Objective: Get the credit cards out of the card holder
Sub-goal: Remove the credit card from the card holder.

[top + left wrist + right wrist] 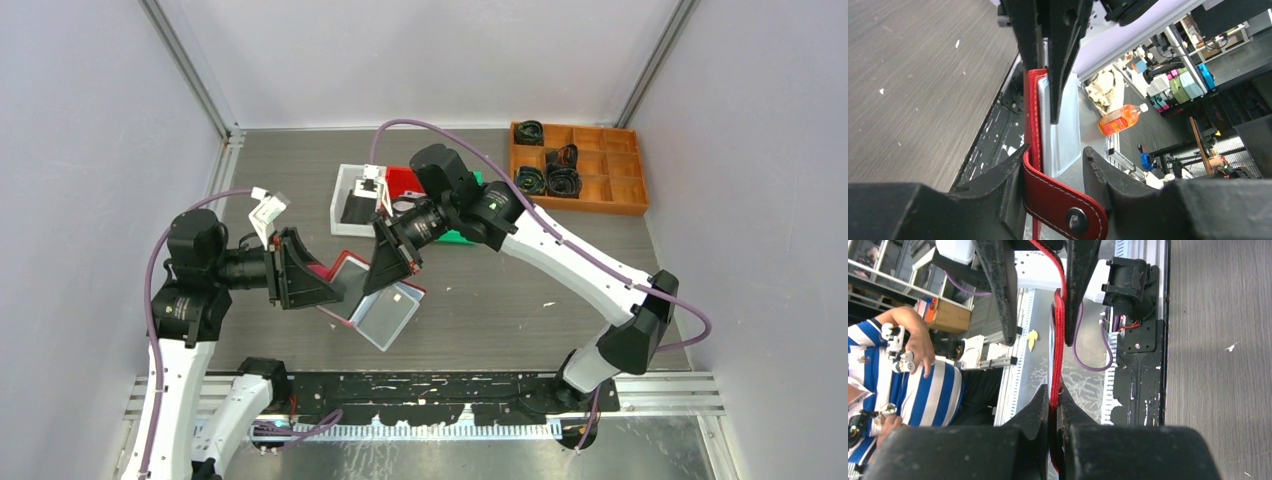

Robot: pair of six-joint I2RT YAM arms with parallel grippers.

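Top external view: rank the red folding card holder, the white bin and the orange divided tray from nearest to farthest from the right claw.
1. Red leather-like folding card holder: clamped in the right claw, front centre.
2. White rectangular bin: behind the claw, slightly left.
3. Orange divided tray: back right corner.

The card holder, a small red leather-like wallet with pale stitching, was held open and tilted above the table. It was gripped by the right hand, with the left hand's fingers still open around it. Its pale, clear-sleeved inside was turned upward in the overhead view, with the red cover showing along the far edge. The right wrist view showed it edge-on as a thin red band. Its snap tab, fitted with a metal stud, was seen lying across the left hand's fingers. One pale credit card appeared to be lodged behind the sleeve. Whether more cards were inside could not be told.
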